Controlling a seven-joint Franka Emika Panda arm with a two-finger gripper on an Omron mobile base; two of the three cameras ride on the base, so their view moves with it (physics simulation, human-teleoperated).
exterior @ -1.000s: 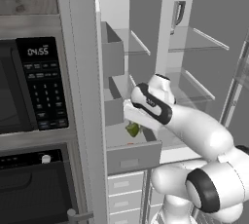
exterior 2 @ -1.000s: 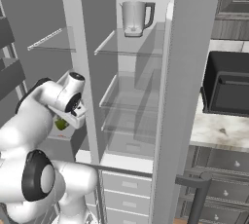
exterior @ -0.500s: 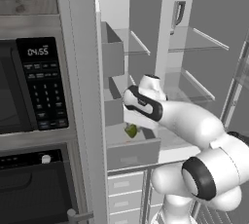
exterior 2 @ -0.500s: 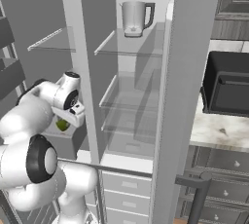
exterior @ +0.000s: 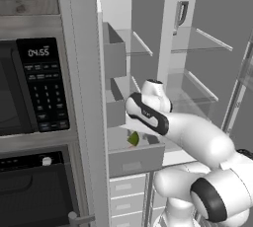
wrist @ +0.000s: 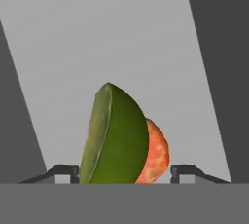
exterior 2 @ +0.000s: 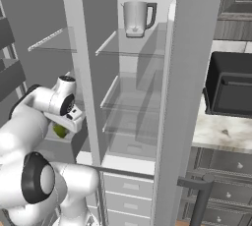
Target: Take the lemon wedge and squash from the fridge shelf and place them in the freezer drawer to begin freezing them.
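Note:
The lemon wedge [wrist: 114,138], green-yellow, stands on edge just ahead of my gripper [wrist: 125,172], whose fingertips [wrist: 63,171] are spread wide either side of it. The orange-red squash [wrist: 156,155] rests right behind the wedge, touching it, on the pale grey floor of the freezer drawer [wrist: 146,33]. From the left base the wedge [exterior: 133,138] shows just above the drawer's grey front panel [exterior: 136,160], under my hand. From the right base the wedge [exterior 2: 60,130] sits below my hand, over the grey box [exterior 2: 51,147]. Glass fridge shelves [exterior: 190,100] lie to the right.
The open fridge door [exterior: 81,97] with small grey bins [exterior: 114,58] stands close on the left. A microwave [exterior: 29,88] and oven are beyond it. Shallow stacked drawers [exterior: 126,186] lie below. A clear jug [exterior 2: 137,17] is on the top shelf, and a dark appliance [exterior 2: 231,90] on the counter.
My hand has swung further left and lower over the grey drawer. The wedge has dropped a little and now sits low behind the drawer's front.

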